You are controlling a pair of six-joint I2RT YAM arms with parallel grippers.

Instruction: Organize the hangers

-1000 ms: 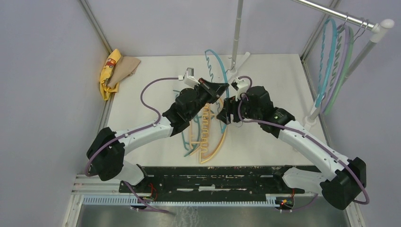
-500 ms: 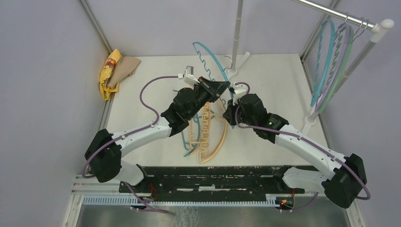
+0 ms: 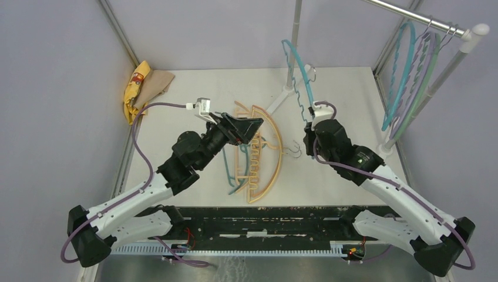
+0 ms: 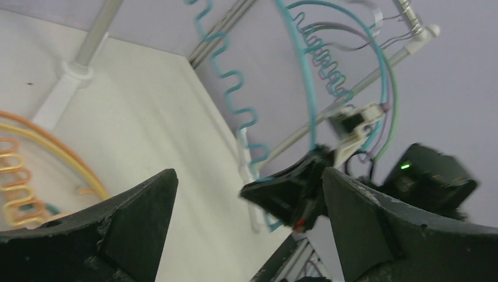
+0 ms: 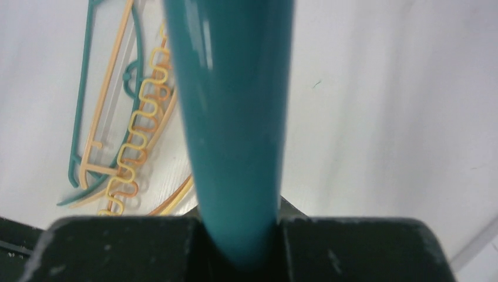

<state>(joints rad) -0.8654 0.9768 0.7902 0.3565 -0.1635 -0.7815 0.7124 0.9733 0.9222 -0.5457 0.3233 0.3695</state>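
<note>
Hangers of thin curved plastic with wavy notched edges are the job, and they stand in three places. A small bunch (image 3: 414, 70), teal, lilac and pale green, already hangs by its metal hooks from the silver clothes rail (image 3: 411, 13) at the far right; three or four, I cannot count them more surely. One teal hanger (image 3: 296, 67) is up in the air over the far middle of the white table (image 3: 352, 88), standing nearly upright. It is gripped low on its curved bar by the right gripper (image 5: 238, 235), whose fingers are clamped tight on the plastic, as the right wrist view shows. It is well apart from the rail and not yet hooked on. The pile of tan-orange and teal hangers (image 3: 255, 155) lies flat mid-table, the pieces overlapping, with neither arm touching it. The left gripper (image 4: 249, 176) hovers over the far end of that pile, fingers spread wide with nothing between them. By my judgement the task is under halfway: a few hung, one lifted, and several left on the table to be raised and hooked, at least four, though the tangle hides the exact number
</note>
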